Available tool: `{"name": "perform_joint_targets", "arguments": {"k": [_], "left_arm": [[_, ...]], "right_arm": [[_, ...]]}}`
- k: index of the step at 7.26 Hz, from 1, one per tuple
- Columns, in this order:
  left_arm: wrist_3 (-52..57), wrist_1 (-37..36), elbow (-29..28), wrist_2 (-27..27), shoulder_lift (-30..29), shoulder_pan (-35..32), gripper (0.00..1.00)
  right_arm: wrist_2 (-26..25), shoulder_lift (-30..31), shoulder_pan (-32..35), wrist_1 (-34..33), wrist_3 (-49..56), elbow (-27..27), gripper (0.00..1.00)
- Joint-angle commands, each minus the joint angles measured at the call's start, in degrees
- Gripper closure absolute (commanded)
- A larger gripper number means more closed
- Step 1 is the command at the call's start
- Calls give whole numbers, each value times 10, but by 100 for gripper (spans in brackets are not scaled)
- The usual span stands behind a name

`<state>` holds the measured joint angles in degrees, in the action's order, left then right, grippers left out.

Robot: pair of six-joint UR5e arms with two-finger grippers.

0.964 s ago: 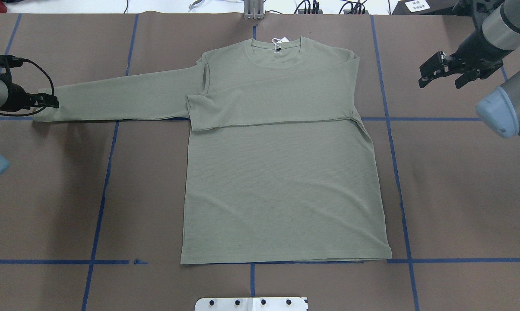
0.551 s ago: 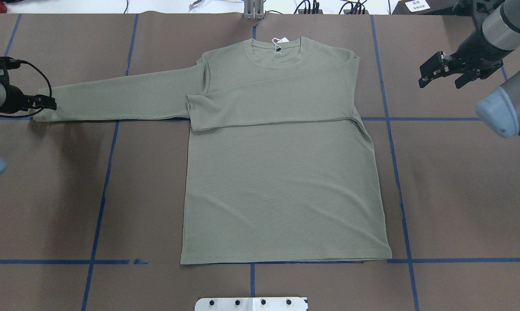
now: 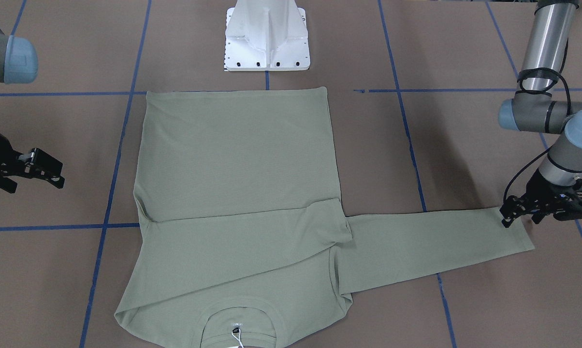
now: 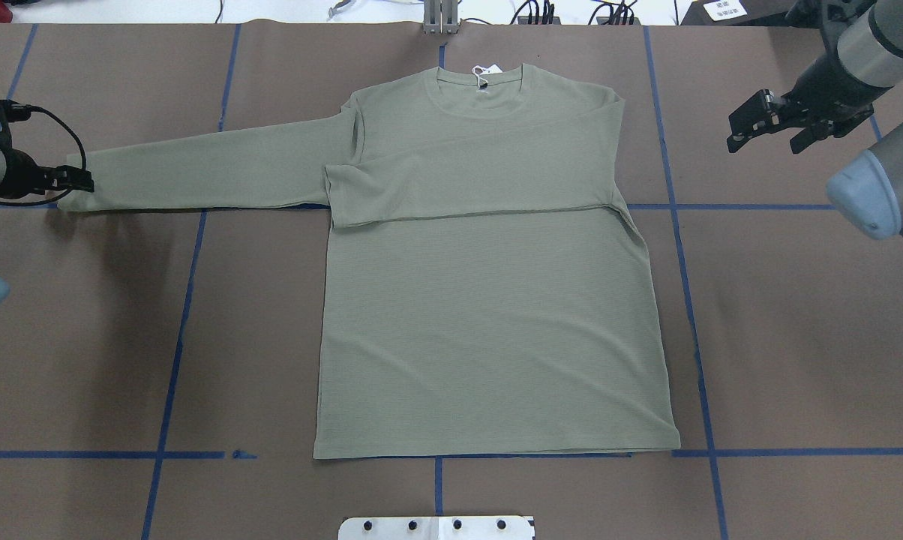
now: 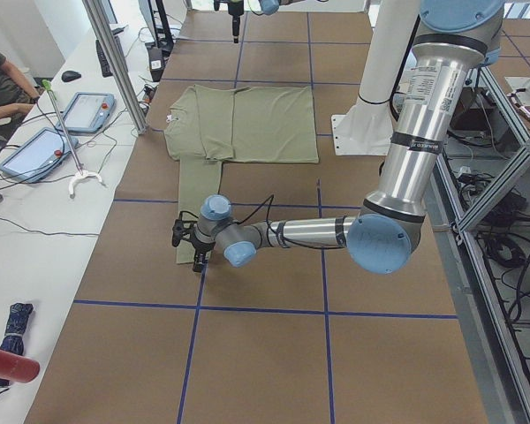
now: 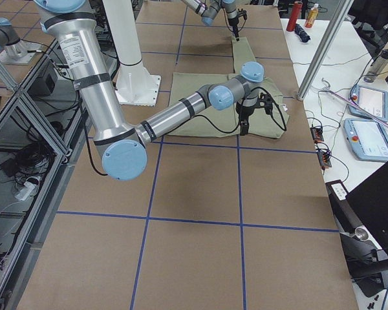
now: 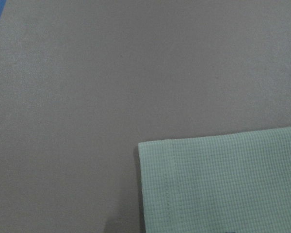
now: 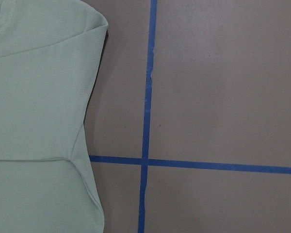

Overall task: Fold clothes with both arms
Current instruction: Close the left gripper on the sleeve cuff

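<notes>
The sage-green shirt (image 4: 489, 322) lies flat, collar at the far side, with a white tag (image 4: 484, 73) at the neck. One sleeve is folded across the chest. The other sleeve (image 4: 204, 176) stretches out to the overhead view's left. My left gripper (image 4: 85, 181) is open, low at that sleeve's cuff; it also shows in the front view (image 3: 519, 220). The left wrist view shows only the cuff corner (image 7: 223, 184), no fingers. My right gripper (image 4: 763, 144) is open and empty, raised off the table beside the shirt's shoulder (image 8: 34, 121).
The table is covered in brown paper with blue tape lines (image 4: 684, 262). The white pedestal base (image 3: 267, 38) stands at the near edge behind the hem. A side bench with tablets (image 5: 88, 110) runs along the far side.
My left gripper has slid a little outward along the sleeve toward the cuff's end. The right gripper and the shirt have not visibly moved.
</notes>
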<state>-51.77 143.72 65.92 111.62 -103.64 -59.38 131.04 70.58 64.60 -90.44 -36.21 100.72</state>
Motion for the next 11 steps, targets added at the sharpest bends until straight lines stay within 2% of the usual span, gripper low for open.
{"name": "perform_joint_targets", "arguments": {"k": [1, 2, 4, 9, 11], "left_arm": [[-1, 2, 0, 0, 0, 0, 24], [-2, 2, 1, 0, 0, 0, 29], [-35, 4, 3, 0, 0, 0, 52], [-38, 3, 12, -1, 1, 0, 100], [-38, -5, 35, 2, -1, -3, 100]], "right_arm": [[0, 0, 0, 1, 0, 0, 0], [0, 0, 0, 1, 0, 0, 0], [0, 0, 0, 0, 0, 0, 0], [0, 1, 0, 0, 0, 0, 0], [3, 3, 5, 0, 0, 1, 0]]}}
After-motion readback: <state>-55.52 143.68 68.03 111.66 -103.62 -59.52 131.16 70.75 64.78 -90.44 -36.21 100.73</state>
